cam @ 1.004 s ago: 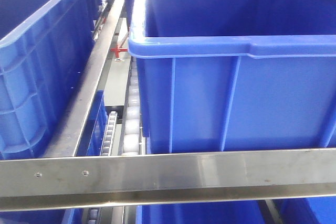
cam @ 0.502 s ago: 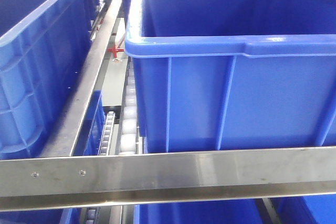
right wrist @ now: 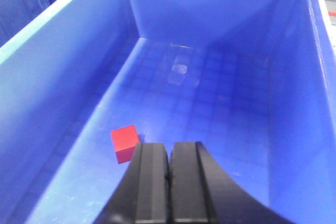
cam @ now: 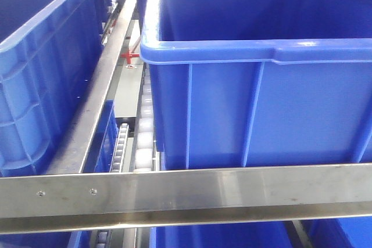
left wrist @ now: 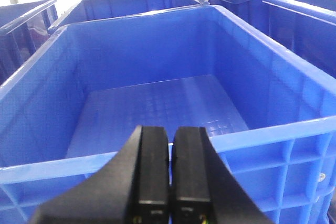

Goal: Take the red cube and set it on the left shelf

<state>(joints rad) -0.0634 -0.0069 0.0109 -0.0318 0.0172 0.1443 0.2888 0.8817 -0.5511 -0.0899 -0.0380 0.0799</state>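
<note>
Blue plastic crates are filling a stainless-steel rack on every side. In the front view, the left shelf [cam: 174, 193] is showing its flat riveted front rail across the bottom, with white roller tracks [cam: 145, 137] running back between a left crate [cam: 40, 85] and a big central crate [cam: 256, 85]. Neither arm is appearing in this view.

Further left in the scene, the left gripper [left wrist: 169, 174] is hovering over the near rim of an empty crate [left wrist: 157, 103], its black fingers pressed together and pinching nothing. No cube is showing in that bin.

On the right, the right gripper [right wrist: 169, 182] is hanging inside another crate [right wrist: 210, 103], its fingers likewise pressed together and empty. The red cube [right wrist: 124, 143] is sitting on the gridded floor of this crate, near the left wall — just ahead of the fingertips and off to their left, seemingly apart from them. Being a cube, it is offering no long axis, though its faces are lying slightly turned against the finger line.

So the right arm is plainly the nearer one — the coming move is likely calling for spreading the fingers, shifting left and forward, then descending over the cube.
</note>
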